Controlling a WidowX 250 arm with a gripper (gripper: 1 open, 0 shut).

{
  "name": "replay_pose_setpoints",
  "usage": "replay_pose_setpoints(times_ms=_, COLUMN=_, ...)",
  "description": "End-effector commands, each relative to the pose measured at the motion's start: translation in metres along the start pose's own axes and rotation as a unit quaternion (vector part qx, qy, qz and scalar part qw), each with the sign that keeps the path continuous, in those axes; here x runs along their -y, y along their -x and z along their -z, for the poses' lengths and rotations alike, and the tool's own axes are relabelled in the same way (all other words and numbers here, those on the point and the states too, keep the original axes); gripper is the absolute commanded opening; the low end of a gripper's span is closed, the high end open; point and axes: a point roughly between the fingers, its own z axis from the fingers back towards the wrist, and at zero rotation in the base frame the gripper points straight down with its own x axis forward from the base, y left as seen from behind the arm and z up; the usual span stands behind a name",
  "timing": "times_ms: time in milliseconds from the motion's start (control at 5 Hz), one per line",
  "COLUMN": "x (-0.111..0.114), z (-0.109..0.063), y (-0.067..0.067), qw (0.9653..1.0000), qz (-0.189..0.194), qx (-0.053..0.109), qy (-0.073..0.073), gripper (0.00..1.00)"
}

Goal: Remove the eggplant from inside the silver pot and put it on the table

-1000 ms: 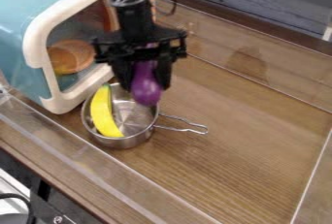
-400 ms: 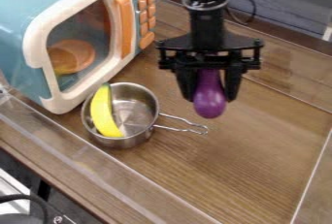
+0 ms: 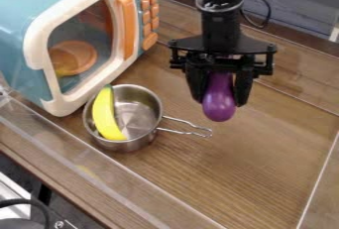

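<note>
Camera view, the only one: a black robot arm (image 3: 223, 5) comes down from the top of the scene and ends in a black claw (image 3: 220, 86) pointing straight down; its two fingers (image 3: 195, 72) are clenched on the eggplant (image 3: 219, 98), gripping it at the upper end; the eggplant is glossy purple and hangs upright between them, its rounded lower end pointing down and clear of the counter (image 3: 252, 173); it sits in the air to the right of the pot (image 3: 125, 118) and a little farther back, well outside the rim; a faint shadow lies on the wood beneath and beside it.

The pot is small, round and shiny, standing on the brown wood-grain counter at the near left; its thin wire handle (image 3: 189, 129) sticks out to the right, lying just above the wood; a yellow banana-shaped toy (image 3: 105, 115) leans inside the pot against its left wall, one end rising above the rim.

Behind and left of the pot stands a teal and cream toy microwave (image 3: 59, 35), with an orange thing visible through its window; a clear raised edge (image 3: 79, 166) runs along the near side of the counter; a second one borders the right side.
</note>
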Motion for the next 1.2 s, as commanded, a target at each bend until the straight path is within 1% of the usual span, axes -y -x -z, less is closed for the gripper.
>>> replay_pose_setpoints(times_ms=0, x=-0.005, z=-0.003, y=0.000, qw=0.9998, qz=0.009, qx=0.015, qy=0.002, gripper=0.00)
replay_pose_setpoints(times_ms=200, x=-0.009, z=-0.003, y=0.000, qw=0.9998, qz=-0.009, qx=0.016, qy=0.001, gripper=0.00)
replay_pose_setpoints(times_ms=400, x=-0.012, z=-0.005, y=0.000, qw=0.9992, qz=-0.036, qx=0.017, qy=-0.001, gripper=0.00)
replay_pose_setpoints(times_ms=800, x=-0.016, z=-0.003, y=-0.016, qw=1.0000, qz=0.005, qx=0.005, qy=-0.002, gripper=0.00)
replay_pose_setpoints(times_ms=1000, x=-0.020, z=-0.003, y=-0.025, qw=0.9996, qz=0.027, qx=-0.001, qy=-0.002, gripper=0.00)
